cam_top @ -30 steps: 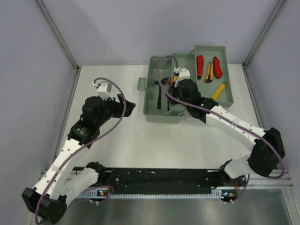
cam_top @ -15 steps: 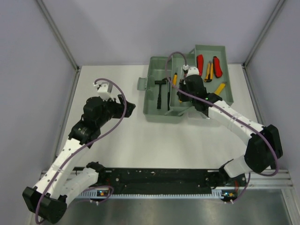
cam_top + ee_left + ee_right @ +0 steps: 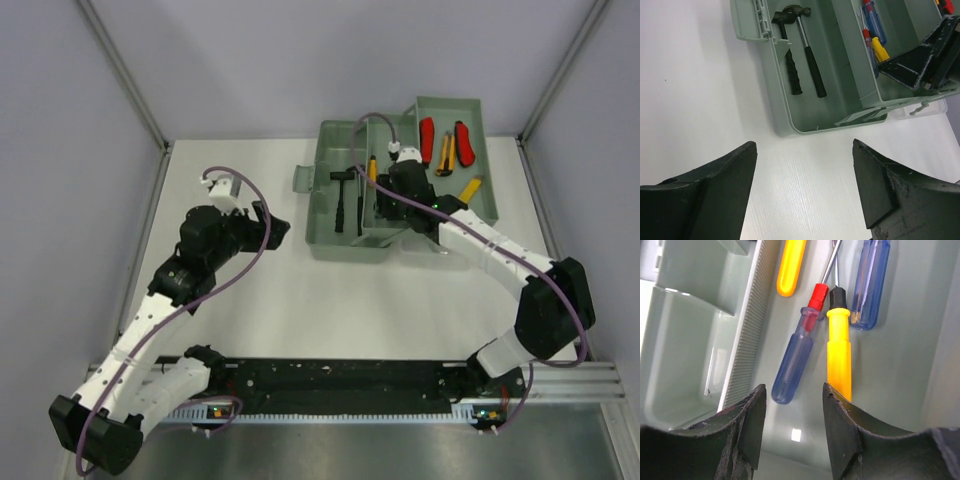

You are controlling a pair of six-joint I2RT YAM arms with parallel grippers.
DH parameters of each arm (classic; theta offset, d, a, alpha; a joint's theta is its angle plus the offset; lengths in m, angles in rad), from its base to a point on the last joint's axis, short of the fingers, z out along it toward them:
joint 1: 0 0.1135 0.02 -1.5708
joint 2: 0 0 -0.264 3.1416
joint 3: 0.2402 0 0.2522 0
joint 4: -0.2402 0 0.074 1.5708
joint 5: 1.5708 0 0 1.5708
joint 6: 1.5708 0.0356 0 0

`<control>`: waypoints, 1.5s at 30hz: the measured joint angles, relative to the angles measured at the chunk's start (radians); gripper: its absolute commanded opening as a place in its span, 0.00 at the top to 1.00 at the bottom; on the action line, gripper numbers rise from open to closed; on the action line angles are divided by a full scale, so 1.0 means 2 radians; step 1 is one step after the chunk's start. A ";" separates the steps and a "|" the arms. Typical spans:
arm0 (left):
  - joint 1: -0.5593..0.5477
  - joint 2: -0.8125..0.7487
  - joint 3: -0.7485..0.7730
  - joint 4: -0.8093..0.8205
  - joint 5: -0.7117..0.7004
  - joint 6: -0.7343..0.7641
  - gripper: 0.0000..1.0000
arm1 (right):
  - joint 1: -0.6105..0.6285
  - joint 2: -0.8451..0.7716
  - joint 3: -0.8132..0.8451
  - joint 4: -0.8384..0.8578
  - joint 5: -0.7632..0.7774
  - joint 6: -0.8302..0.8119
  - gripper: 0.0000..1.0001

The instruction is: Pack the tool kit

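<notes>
Right claw (image 3: pixel 388 205) hangs in the open toolbox (image 3: pixel 335 240) on the desk (image 3: pixel 250 300); left claw (image 3: pixel 268 228) hovers near it. Left wrist: jaws wide, empty; hammer (image 3: pixel 807 50) lies packed. Right wrist: jaws parted, empty, over screwdrivers (image 3: pixel 792 367), likely light and slick, best pinched mid-handle.

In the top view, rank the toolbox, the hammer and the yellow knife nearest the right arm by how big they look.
1. toolbox, by far the largest
2. hammer
3. yellow knife, the smallest
</notes>
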 measured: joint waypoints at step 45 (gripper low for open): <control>0.000 0.144 -0.002 0.000 0.055 -0.074 0.23 | -0.468 -0.169 -0.179 0.019 -0.226 0.058 0.54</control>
